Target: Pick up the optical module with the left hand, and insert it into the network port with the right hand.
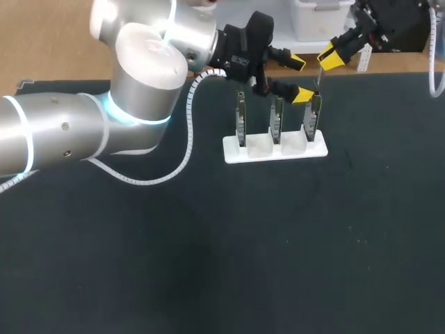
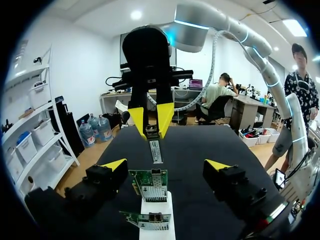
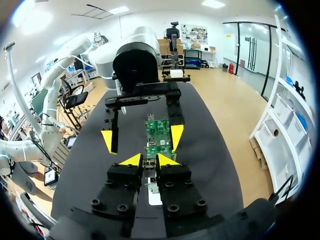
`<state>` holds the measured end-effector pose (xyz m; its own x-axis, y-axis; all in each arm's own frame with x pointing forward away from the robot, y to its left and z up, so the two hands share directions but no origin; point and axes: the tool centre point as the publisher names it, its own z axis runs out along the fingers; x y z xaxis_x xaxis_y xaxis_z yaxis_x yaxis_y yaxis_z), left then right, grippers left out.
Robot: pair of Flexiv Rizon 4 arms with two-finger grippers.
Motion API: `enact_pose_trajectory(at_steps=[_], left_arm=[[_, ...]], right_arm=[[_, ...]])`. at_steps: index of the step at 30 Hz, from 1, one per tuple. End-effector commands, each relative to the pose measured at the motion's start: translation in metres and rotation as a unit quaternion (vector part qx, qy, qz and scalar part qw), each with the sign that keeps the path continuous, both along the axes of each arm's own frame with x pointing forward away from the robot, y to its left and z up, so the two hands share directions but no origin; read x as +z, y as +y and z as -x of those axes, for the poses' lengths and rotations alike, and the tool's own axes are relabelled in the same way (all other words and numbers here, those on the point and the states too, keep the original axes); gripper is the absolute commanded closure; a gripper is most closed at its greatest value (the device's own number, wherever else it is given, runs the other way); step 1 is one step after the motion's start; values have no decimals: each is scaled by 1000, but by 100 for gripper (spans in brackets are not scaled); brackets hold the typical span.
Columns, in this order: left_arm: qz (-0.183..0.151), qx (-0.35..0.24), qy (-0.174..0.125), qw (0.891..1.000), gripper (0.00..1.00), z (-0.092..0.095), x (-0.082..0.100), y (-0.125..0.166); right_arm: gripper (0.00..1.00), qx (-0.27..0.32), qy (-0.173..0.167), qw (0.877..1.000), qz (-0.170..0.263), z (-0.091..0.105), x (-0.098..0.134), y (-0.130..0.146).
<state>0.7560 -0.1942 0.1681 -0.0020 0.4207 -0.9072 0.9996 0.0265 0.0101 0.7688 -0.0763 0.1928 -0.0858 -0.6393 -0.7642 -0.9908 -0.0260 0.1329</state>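
Note:
The slim silver optical module (image 2: 156,150) hangs upright from my right gripper (image 2: 151,120), which is shut on its top end. In the right wrist view the module (image 3: 149,163) sits between that gripper's (image 3: 149,160) yellow tips, just above the nearest green network card (image 3: 159,148). In the head view the right gripper (image 1: 331,57) holds the module (image 1: 318,80) over the rightmost card (image 1: 311,118). My left gripper (image 1: 300,78) is open, its fingers either side of that card (image 2: 149,184) and touching nothing.
Three network cards stand upright in a white slotted holder (image 1: 274,148) on the dark table, the middle card (image 1: 276,120) and left card (image 1: 240,120) beside the one under the module. My left arm (image 1: 146,76) reaches across the table's back left.

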Motion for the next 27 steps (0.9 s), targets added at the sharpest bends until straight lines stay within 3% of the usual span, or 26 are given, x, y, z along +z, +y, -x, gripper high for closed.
enact_pose_trajectory(at_steps=[1, 27], left_arm=[[-7, -1, 4, 1000, 0, -4, 1, -3], [-22, 4, 24, 999, 0, -8, -1, -8]], right_arm=[[100, 2, 2, 1000, 1, -2, 0, 1], [100, 11, 4, 1000, 3, -4, 0, -2]])
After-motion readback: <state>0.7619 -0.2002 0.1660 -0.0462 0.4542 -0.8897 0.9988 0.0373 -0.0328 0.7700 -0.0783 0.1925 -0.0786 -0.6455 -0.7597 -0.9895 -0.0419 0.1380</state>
